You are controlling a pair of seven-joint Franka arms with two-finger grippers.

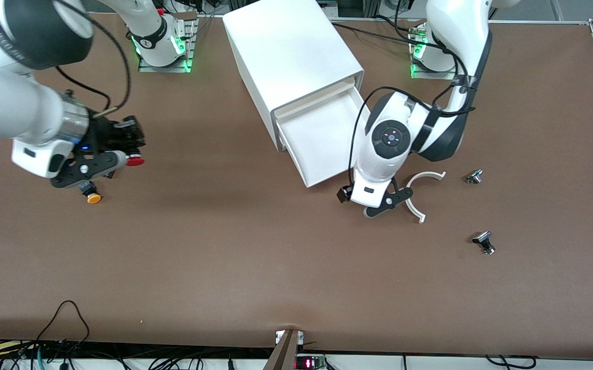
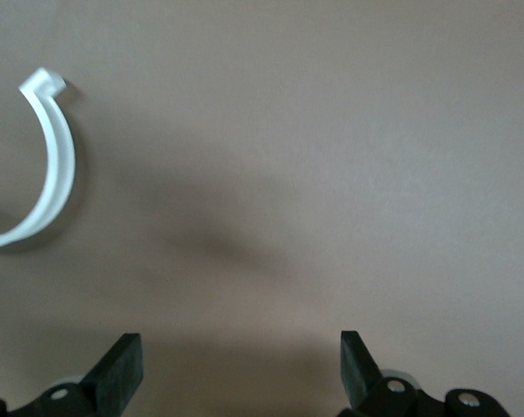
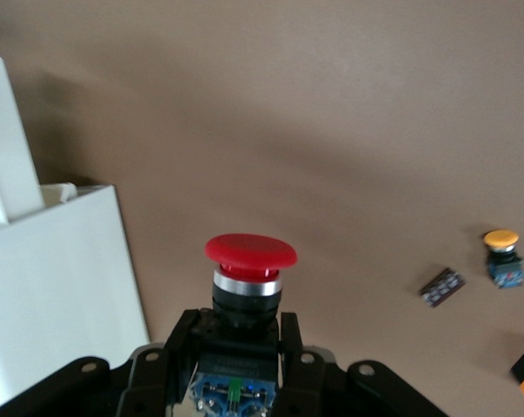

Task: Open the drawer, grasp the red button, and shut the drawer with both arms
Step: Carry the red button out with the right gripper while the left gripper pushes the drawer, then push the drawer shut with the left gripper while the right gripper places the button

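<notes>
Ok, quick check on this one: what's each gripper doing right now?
Left gripper: open, holding nothing, low over the table beside the open drawer.
Right gripper: shut on the red button, up over the table.

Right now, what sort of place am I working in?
Likely a robotics lab bench: two arms bolted to a brown table, a white drawer cabinet, cables along the edge. The right gripper holds the red button; the left gripper hangs open.

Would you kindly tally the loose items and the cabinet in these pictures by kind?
Push buttons: 2, the red-capped button in the right gripper, the orange-capped button
Small metal parts: 2
White curved clips: 1
Small dark chips: 1
Cabinets: 1
Orange-and-black blocks: 1
Total: 8
</notes>
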